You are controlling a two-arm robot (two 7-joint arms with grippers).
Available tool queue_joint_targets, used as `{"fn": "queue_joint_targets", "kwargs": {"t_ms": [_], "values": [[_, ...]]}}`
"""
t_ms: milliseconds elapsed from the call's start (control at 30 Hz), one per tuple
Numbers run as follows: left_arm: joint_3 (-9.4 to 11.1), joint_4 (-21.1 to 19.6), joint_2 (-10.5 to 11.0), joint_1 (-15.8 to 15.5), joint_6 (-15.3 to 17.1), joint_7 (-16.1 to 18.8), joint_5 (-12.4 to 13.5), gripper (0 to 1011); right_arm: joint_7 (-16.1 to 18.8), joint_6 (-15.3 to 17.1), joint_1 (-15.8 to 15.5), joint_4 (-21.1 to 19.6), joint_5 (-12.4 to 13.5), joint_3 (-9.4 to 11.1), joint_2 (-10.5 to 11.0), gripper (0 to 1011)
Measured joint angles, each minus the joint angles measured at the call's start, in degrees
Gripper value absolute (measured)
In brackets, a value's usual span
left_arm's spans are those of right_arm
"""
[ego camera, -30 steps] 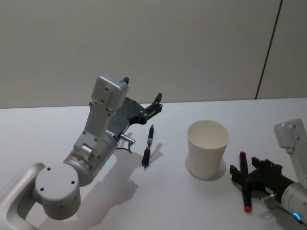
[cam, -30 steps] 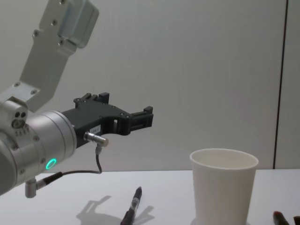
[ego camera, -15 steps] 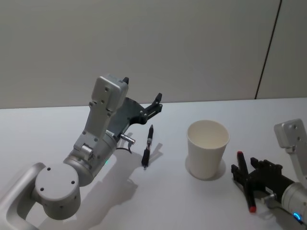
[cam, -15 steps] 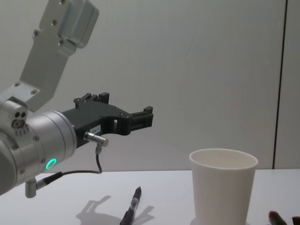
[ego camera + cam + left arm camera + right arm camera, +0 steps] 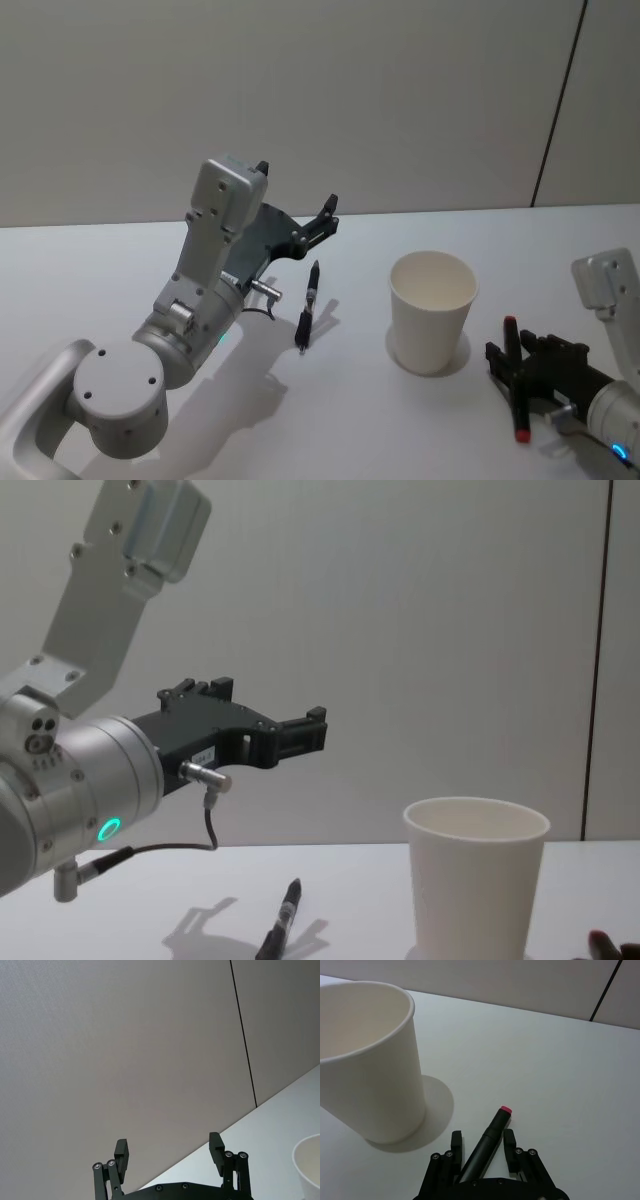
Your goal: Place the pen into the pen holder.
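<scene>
Within the last second the right gripper (image 5: 482,1136) has been closing in place, low beside the pen holder's base. The red-tipped pen (image 5: 496,1121) sits between partly closed fingers, not yet gripped. No height has been gained, so the rim remains to be cleared. Open surface (image 5: 350,420) lies all round. The left gripper (image 5: 169,1144), fingers wide and empty, is held raised above a black pen (image 5: 309,305).
</scene>
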Motion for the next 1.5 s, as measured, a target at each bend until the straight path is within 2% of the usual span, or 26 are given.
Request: {"fn": "queue_joint_targets", "kwargs": {"t_ms": [1500], "values": [[0.0,0.0,0.0,0.0,0.0,0.0,0.0,1001,0.0,0.0,0.0,0.0,0.0,0.0,0.0,193]]}}
